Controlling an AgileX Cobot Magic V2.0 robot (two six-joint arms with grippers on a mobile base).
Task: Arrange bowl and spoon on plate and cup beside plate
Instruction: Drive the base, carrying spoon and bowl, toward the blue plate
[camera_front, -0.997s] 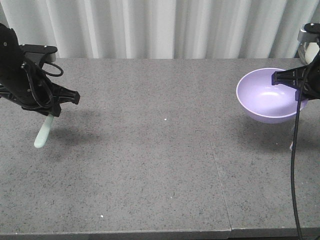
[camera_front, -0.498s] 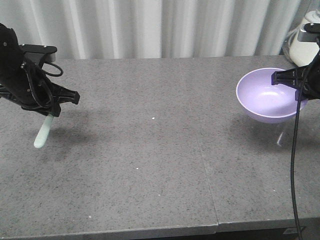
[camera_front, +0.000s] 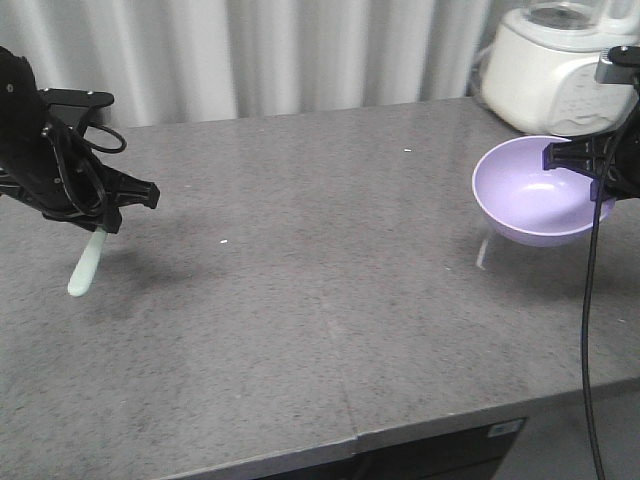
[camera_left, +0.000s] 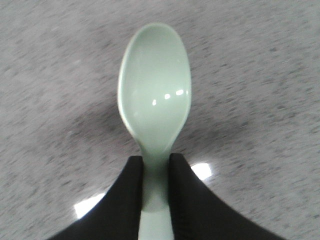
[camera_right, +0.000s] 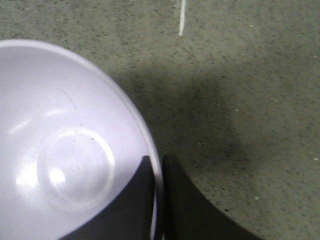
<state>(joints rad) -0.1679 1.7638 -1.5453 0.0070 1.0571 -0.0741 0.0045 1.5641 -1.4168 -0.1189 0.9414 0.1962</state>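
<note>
Grey speckled stone counter (camera_front: 320, 300) filled most of the front view, with a pale pleated curtain (camera_front: 300, 50) behind it. Writing: a white kitchen appliance (camera_front: 545, 70) with a clear jar on top stood at the far right corner. Its front panel carried small marks, too small to read. A small tag (camera_front: 505, 428) on the counter's front edge was also unreadable.

Spoon (camera_front: 85, 265): pale mint-green plastic, glossy, with a rounded oval scoop and a thick handle. It hung tilted at the left side of the counter, handle end low, clear of the surface. The left gripper (camera_front: 100, 225) was clamped narrow on the handle. In the left wrist view the black fingers (camera_left: 130, 200) pressed both sides of the handle just below the scoop (camera_left: 154, 105), hollow side facing the camera.

Bowl (camera_front: 535, 195): matte lavender plastic, plain and smooth, with a faint ring at the inside bottom (camera_right: 75, 167). It hung in the air at the right side, in front of the appliance, its shadow on the counter below. The right gripper (camera_front: 597, 185) was pinched on its rim, one finger inside the wall and one outside (camera_right: 157, 172). A black cable (camera_front: 588, 330) hung down from that arm.
</note>
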